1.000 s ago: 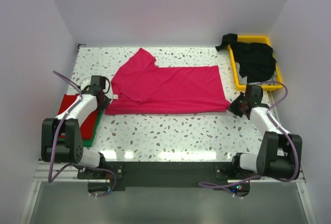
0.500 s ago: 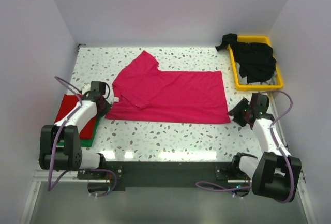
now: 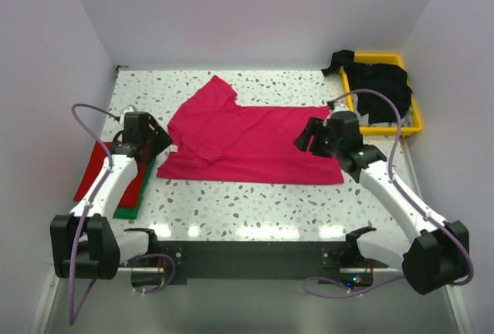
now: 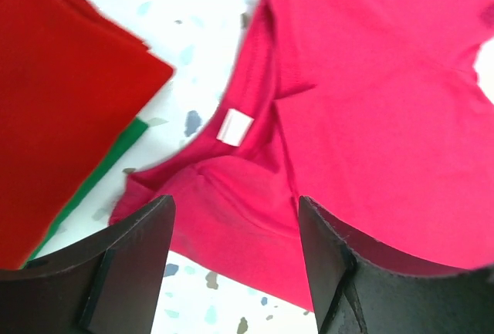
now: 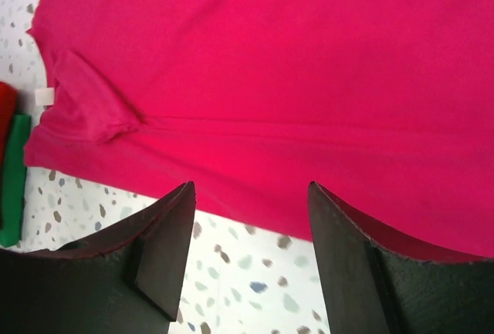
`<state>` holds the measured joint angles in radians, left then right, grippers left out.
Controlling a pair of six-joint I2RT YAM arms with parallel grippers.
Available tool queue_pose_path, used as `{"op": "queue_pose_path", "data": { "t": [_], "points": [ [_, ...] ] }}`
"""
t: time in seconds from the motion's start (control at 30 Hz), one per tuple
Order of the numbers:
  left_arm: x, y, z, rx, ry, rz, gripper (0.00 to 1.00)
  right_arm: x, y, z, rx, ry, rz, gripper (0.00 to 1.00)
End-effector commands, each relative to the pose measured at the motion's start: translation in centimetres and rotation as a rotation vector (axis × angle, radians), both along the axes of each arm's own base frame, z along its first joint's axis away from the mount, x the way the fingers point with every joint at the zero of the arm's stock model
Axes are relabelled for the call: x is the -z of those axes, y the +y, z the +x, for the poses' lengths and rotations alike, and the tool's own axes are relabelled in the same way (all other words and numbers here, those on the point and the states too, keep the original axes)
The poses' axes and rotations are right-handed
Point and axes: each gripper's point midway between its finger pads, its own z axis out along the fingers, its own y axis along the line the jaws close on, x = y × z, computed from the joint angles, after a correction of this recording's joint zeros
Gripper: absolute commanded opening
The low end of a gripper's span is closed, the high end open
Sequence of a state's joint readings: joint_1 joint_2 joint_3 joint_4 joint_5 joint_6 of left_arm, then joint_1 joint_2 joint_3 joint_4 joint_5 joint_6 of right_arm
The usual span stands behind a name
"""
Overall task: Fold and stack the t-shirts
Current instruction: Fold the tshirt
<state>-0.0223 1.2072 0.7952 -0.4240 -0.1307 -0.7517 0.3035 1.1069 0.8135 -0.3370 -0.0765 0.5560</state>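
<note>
Since the earlier frames, the right gripper (image 3: 307, 136) has been swung left from the table's (image 3: 255, 204) right edge, near the tray (image 3: 386, 129), and is now positioned over the right part of the pink shirt (image 3: 255, 137). The left gripper (image 3: 158, 143) has been shifted only slightly and is kept at the shirt's left end.

The pink shirt is laid flat at the middle of the table, with one sleeve pointed toward the far left. In the right wrist view, the fingers are spread wide over the shirt's near hem, and nothing is held between them. In the left wrist view, the fingers are likewise spread wide over the collar end, near the white label (image 4: 234, 126), with nothing gripped.

A folded red shirt (image 3: 93, 170) is stacked on a green shirt (image 3: 128, 210) at the table's left edge, just beside the pink shirt. Black shirts (image 3: 378, 87) are heaped in the tray at the far right.
</note>
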Motion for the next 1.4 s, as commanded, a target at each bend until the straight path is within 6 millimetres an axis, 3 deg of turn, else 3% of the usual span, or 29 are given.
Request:
{"op": "queue_pose_path", "data": {
  "t": [0.0,0.03,0.07,0.17,0.2,0.23,0.27,0.43,0.47,0.53,0.57,0.67,0.73,0.83,1.17,1.37],
  "points": [
    [-3.8,-1.3,1.5,0.098,-0.123,-0.017,0.70,-2.0,3.8,3.4,-0.060,-0.123,-0.081,0.63],
    [-4.0,-1.5,1.6,0.111,-0.135,-0.014,0.70,-2.0,6.1,3.2,-0.124,-0.141,-0.107,0.63],
    [-3.9,-1.8,1.6,0.123,-0.141,-0.025,0.70,-3.6,7.8,4.0,-0.154,-0.183,-0.108,0.62],
    [-3.3,-2.1,1.7,0.128,-0.130,-0.043,0.70,-3.8,13.3,4.8,-0.267,-0.220,-0.169,0.58],
    [-2.8,-2.2,1.6,0.127,-0.121,-0.051,0.70,-3.6,15.5,4.3,-0.331,-0.232,-0.194,0.52],
    [-2.3,-2.3,1.5,0.123,-0.114,-0.061,0.69,-2.1,17.0,4.6,-0.359,-0.220,-0.221,0.51],
    [-2.2,-2.3,1.6,0.118,-0.119,-0.068,0.66,-2.7,18.7,4.9,-0.386,-0.243,-0.219,0.51],
    [-0.3,-2.8,1.7,0.105,-0.084,-0.109,0.58,-0.8,26.4,4.0,-0.565,-0.269,-0.278,0.48],
    [0.1,-2.9,1.8,0.098,-0.072,-0.119,0.57,0.8,27.1,4.1,-0.580,-0.251,-0.305,0.48],
    [1.1,-3.1,1.9,0.084,-0.040,-0.144,0.55,0.9,29.1,3.9,-0.618,-0.271,-0.313,0.48],
    [1.2,-3.4,2.1,0.088,-0.044,-0.160,0.54,2.2,29.9,3.8,-0.640,-0.257,-0.322,0.48],
    [1.3,-3.5,2.2,0.073,-0.045,-0.174,0.53,2.4,31.7,3.8,-0.669,-0.283,-0.338,0.48],
    [1.2,-3.6,2.4,0.071,-0.045,-0.180,0.53,4.1,32.1,3.7,-0.687,-0.261,-0.376,0.48],
    [1.0,-3.7,2.5,0.071,-0.046,-0.191,0.53,5.1,32.7,3.8,-0.713,-0.259,-0.401,0.48],
    [0.6,-3.3,3.4,0.052,-0.046,-0.179,0.54,8.6,32.7,3.4,-0.762,-0.205,-0.457,0.47],
    [0.8,-3.5,4.3,0.053,-0.036,-0.188,0.54,9.3,32.5,3.4,-0.761,-0.195,-0.469,0.42]
  ]
}}
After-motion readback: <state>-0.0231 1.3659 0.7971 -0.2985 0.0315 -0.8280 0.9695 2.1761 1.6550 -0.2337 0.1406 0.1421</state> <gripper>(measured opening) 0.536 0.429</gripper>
